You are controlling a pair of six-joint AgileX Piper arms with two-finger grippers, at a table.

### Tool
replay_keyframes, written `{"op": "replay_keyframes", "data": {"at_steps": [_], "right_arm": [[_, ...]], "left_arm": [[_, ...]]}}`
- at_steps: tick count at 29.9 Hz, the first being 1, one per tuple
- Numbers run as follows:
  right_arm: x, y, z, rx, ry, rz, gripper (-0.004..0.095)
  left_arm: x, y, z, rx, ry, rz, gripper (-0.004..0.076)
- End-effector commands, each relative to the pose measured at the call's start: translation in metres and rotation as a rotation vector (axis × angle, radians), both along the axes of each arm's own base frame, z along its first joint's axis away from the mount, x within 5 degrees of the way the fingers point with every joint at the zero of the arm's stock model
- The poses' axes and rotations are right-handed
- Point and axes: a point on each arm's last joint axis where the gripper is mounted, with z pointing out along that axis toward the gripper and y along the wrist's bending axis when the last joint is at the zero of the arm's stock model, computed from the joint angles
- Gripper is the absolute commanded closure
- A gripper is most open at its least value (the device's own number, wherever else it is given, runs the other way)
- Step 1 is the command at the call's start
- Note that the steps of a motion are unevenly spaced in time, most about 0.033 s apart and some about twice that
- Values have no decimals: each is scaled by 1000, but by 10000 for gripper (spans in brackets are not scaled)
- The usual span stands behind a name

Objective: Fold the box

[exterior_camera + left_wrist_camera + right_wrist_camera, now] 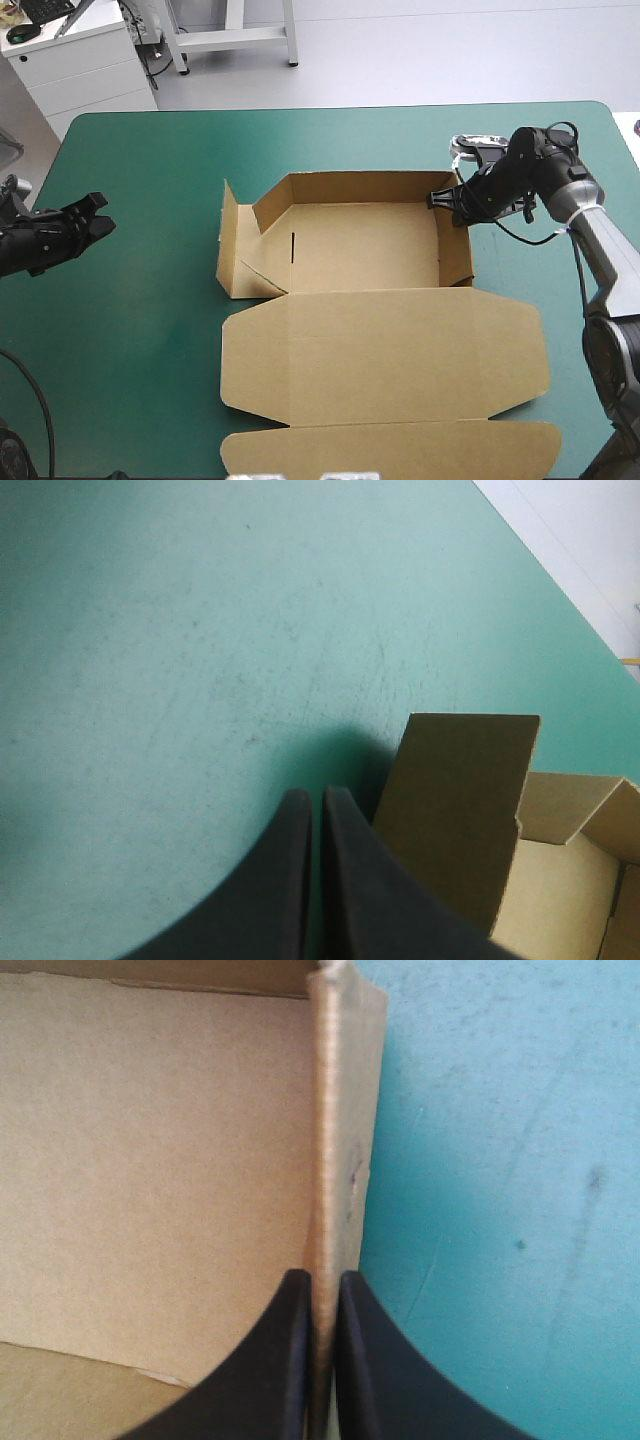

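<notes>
The brown box point(365, 245) lies mid-table as an open tray with raised walls, its lid point(385, 365) spread flat toward the near edge. My right gripper point(447, 200) is at the tray's right wall point(335, 1140), and its black fingers point(290, 1360) are pinched on that wall's top edge, one inside and one outside. My left gripper point(95, 222) hangs over the teal-green cover well left of the box, fingers point(285, 880) pressed together with nothing in them. The box's left end flap point(455, 810) stands upright just ahead of it.
The left end flap point(229, 240) stands loose outside the tray, with a diagonal fold beside it. Bare teal-green cover point(130, 330) stretches left of the box. A white cabinet stands beyond the far left corner.
</notes>
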Motion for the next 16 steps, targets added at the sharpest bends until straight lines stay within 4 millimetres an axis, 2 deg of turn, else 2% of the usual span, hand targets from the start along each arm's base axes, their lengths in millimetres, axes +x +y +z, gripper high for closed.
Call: {"op": "replay_keyframes", "data": {"at_steps": [1,3,5,10,12,14,16], "right_arm": [[-3,1,19,6,-62,16,851],[-2,1,18,5,-66,24,785],[-2,1,17,4,-65,26,671],[-2,1,30,2,-72,35,231],[-4,0,41,-9,-60,39,102],[-7,-3,53,-33,-43,14,58],[-7,-6,69,-41,-87,-40,59]], "left_arm": [[-2,-2,19,-27,-82,36,711],[-2,-1,19,-22,-82,39,711],[-2,-1,19,-16,-80,38,711],[-2,-1,19,-18,-80,41,711],[-2,-1,19,-19,-81,42,711],[-2,-1,19,-19,-81,42,711],[-2,-1,19,-19,-81,42,711]]}}
